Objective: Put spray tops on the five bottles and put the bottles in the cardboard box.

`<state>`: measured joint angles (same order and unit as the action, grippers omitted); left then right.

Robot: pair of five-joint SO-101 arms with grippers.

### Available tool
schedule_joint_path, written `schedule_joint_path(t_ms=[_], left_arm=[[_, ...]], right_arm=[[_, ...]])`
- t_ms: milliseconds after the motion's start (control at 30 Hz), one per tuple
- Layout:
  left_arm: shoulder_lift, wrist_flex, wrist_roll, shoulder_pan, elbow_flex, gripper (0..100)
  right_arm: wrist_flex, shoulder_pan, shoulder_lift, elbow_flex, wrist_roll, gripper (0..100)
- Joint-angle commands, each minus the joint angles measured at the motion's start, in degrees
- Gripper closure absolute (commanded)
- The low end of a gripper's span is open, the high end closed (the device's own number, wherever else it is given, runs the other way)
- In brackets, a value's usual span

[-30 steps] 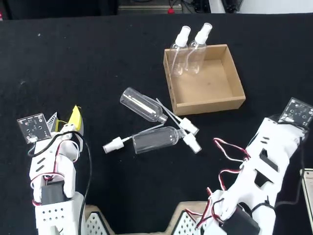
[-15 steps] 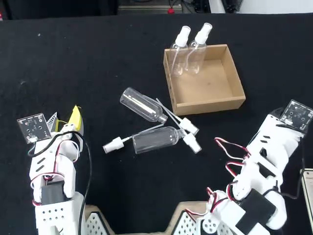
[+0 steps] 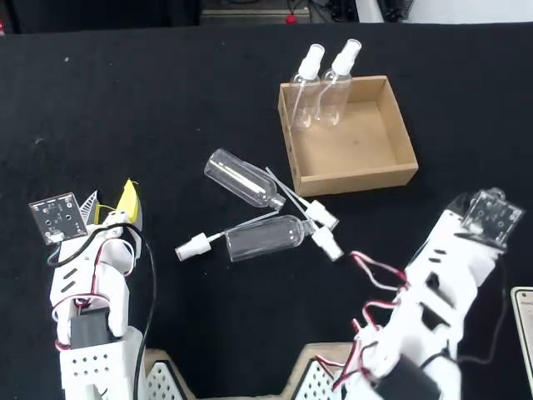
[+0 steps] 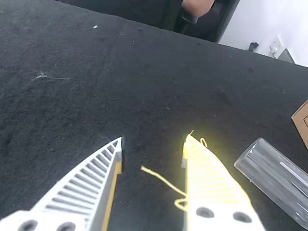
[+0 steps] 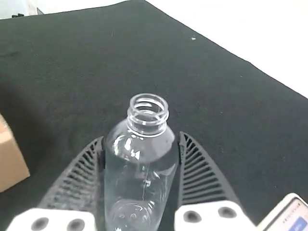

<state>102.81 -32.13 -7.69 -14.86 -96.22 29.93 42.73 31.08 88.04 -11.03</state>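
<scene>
My right gripper [image 5: 142, 139] is shut on a clear bottle [image 5: 142, 159] with a bare threaded neck, held over the black table. The right arm [image 3: 441, 283] stands at the near right. My left gripper [image 4: 154, 140] is open over bare cloth at the near left [image 3: 112, 204]; a lying bottle [image 4: 274, 178] is off to one side of it. Two uncapped bottles [image 3: 244, 178] [image 3: 265, 237] lie mid-table among loose spray tops [image 3: 193, 247] [image 3: 322, 215] [image 3: 327, 243]. Two capped bottles [image 3: 304, 92] [image 3: 337, 83] lean in the far-left corner of the cardboard box [image 3: 391, 171].
A white device [image 3: 523, 308] lies at the table's right edge, close to the right arm. The cloth behind and left of the box is open. The box floor [image 3: 354, 146] in front of the two leaning bottles is bare.
The right arm has swung: its wrist has shifted a little left and nearer. The left arm, the box and the lying bottles have not moved.
</scene>
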Motion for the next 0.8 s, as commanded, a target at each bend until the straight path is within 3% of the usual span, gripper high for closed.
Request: schedule_joint_path(t_ms=[0, 167, 767], left_arm=[[-0.26, 1.05, 0.53, 0.57, -1.19, 79], [-0.26, 0.97, 0.53, 0.57, -1.19, 79], [-0.26, 0.97, 0.53, 0.57, -1.19, 79]], right_arm=[[0.79, 0.35, 5.93, 3.56, 0.35, 95.3], [0.79, 0.53, 13.32, 5.85, 0.53, 95.3], [0.26, 0.18, 32.75, -1.54, 18.81, 95.5]])
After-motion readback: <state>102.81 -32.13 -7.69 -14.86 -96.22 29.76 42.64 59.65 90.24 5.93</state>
